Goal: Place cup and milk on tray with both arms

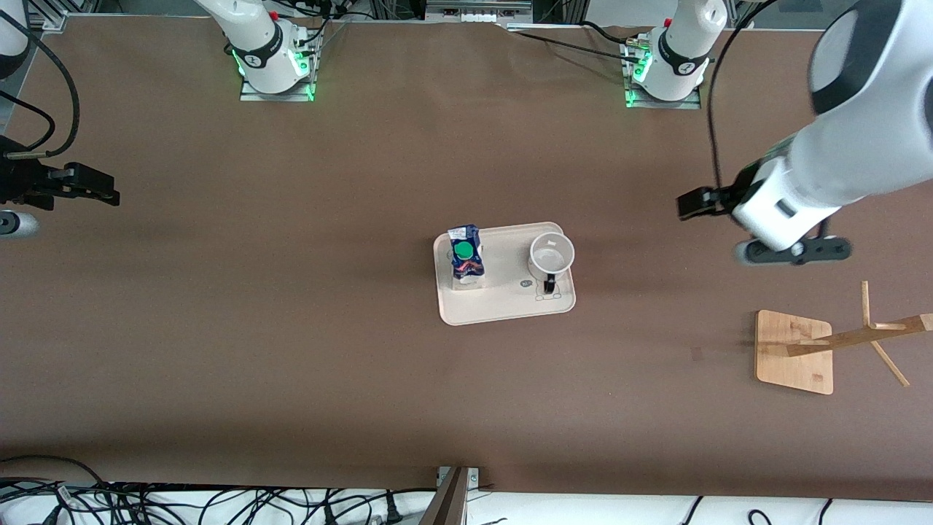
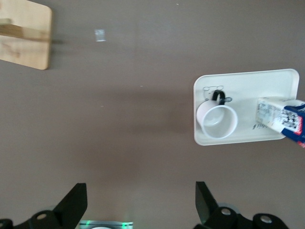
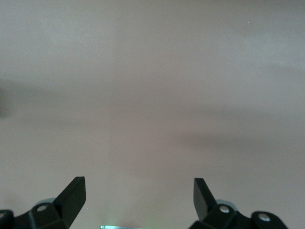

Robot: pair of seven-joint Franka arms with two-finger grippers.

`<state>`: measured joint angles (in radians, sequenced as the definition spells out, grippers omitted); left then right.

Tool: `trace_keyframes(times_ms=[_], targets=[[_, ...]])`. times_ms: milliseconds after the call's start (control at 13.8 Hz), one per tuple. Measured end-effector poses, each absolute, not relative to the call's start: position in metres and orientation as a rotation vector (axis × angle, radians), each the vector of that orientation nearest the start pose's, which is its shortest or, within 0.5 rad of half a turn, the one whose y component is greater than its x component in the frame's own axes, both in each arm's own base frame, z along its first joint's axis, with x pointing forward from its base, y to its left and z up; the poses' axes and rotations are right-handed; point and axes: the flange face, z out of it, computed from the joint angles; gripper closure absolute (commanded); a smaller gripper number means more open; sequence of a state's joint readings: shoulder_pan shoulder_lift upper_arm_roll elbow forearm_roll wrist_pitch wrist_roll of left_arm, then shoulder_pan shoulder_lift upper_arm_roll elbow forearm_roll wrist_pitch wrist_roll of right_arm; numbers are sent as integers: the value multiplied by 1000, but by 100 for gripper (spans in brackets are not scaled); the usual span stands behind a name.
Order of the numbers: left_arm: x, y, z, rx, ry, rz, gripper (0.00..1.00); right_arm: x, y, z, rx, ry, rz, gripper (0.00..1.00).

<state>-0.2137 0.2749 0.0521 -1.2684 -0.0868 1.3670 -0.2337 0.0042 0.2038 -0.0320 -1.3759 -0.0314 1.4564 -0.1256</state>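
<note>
The pale tray [image 1: 503, 302] lies at the table's middle. On it the milk [image 1: 466, 257] stands upright, green cap up, at the end toward the right arm. The white cup [image 1: 552, 254] stands mouth up on the tray's other end, its black handle turned toward the front camera. My left gripper [image 1: 686, 203] hangs open and empty over bare table, away from the tray toward the left arm's end. Its wrist view shows the tray [image 2: 252, 83], cup [image 2: 218, 120] and milk [image 2: 281, 119] well clear of the left gripper [image 2: 141, 200]. My right gripper [image 1: 108, 193] is open and empty over the right arm's end; the right gripper [image 3: 139, 195] sees only bare table.
A wooden rack with a square base [image 1: 794, 351] and angled pegs stands near the left arm's end, nearer to the front camera than the left gripper; the base [image 2: 28, 33] also shows in the left wrist view. Cables lie along the table's near edge.
</note>
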Motion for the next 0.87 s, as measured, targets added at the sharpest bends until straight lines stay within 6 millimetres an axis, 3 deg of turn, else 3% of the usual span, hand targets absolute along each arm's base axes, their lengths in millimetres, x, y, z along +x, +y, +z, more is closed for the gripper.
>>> trace_keyframes(times_ms=[217, 362, 434, 869], targets=[[588, -40, 599, -3190, -36, 284, 0, 603, -17, 588, -3160, -156, 199, 0], [586, -7, 595, -3187, -9, 271, 0, 603, -17, 589, -3159, -158, 197, 0], [585, 0, 594, -3171, 2, 264, 0, 603, -17, 589, -3159, -158, 196, 0], [584, -13, 595, -3155, 43, 250, 0, 602, -19, 586, -3158, -154, 210, 0]])
